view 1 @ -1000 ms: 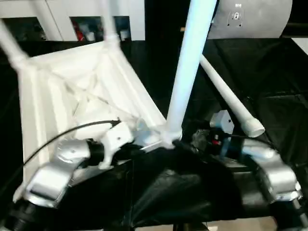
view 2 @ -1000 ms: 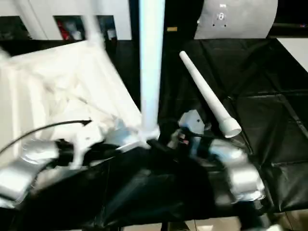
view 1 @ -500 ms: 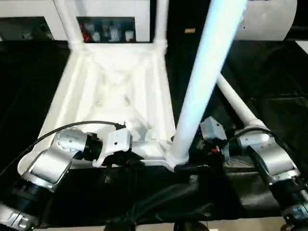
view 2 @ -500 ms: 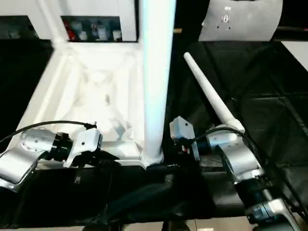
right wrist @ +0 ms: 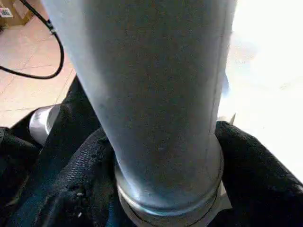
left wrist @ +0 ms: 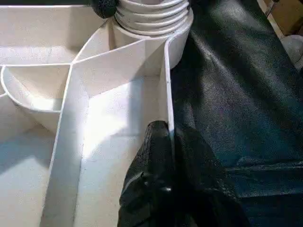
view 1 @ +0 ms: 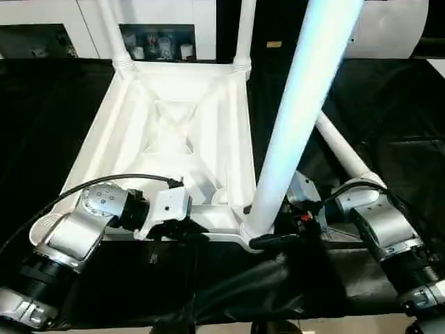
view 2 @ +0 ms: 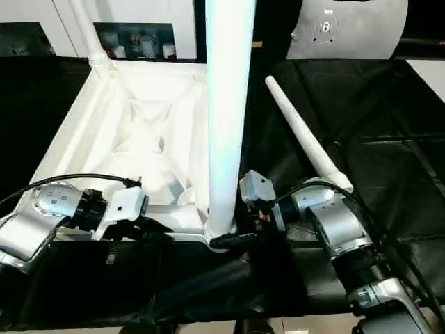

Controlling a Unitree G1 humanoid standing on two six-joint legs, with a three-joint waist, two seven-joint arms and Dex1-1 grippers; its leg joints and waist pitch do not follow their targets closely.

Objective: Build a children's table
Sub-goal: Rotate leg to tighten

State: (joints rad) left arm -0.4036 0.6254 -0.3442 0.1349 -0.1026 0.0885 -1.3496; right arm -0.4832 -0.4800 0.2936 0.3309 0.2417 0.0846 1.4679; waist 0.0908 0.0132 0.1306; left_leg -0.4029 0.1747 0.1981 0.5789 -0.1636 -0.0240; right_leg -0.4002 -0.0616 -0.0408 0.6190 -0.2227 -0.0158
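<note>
Head camera first: the children's table [view 1: 174, 132] lies upside down on the black-covered table [view 1: 389, 104], ribbed underside up, so its corner sockets face upward and can take legs from above. Two legs [view 1: 243, 31] already stand in the far corners. A third leg [view 1: 295, 118] rises from the near corner socket on the robot's right, leaning a touch toward the camera.

Over to the left gripper [left wrist: 163, 156]. Its fingers are pinched shut on the thin near wall of the tabletop, one finger inside the rim and one outside. That looks like a bracing hold, keeping the top from sliding while the leg is worked in.

Now the right gripper [right wrist: 161, 189]. Its black fingers [right wrist: 85, 179] wrap the very bottom of the upright leg, one on each side, closed on it just above the collar. Gripping that low probably gives the best control for seating or twisting it home.

The fourth leg [view 2: 306, 149] lies loose on the black cover just beyond the right arm, close by for the last corner.
</note>
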